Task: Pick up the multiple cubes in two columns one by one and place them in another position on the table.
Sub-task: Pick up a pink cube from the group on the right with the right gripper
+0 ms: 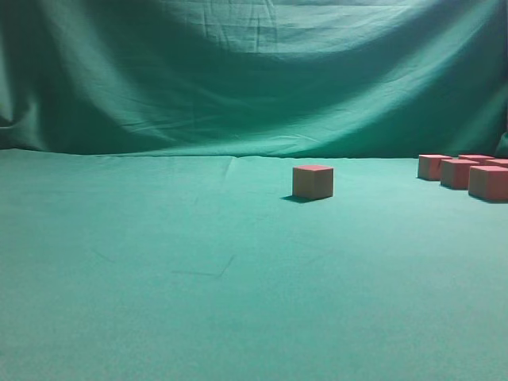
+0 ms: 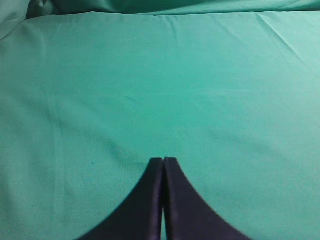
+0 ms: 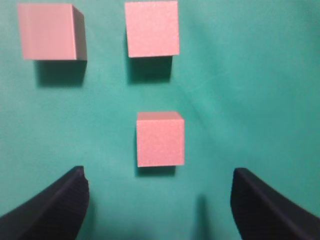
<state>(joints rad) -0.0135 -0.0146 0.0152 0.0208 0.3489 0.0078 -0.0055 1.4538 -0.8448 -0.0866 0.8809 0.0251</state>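
In the exterior view one pink cube [image 1: 313,182] stands alone on the teal table [image 1: 198,278], right of centre. Several more cubes [image 1: 464,175] cluster at the right edge. No gripper shows in that view. In the right wrist view my right gripper [image 3: 159,187] is open and empty above the cloth. One cube [image 3: 160,139] lies just ahead of its fingertips. Two more cubes [image 3: 151,29] [image 3: 50,31] lie beyond it. In the left wrist view my left gripper [image 2: 163,161] is shut and empty over bare cloth, with no cube in sight.
The draped green backdrop [image 1: 254,71] rises behind the table. The cloth has faint creases [image 1: 214,270] in the foreground. The backdrop's fold shows at the top of the left wrist view [image 2: 150,7].
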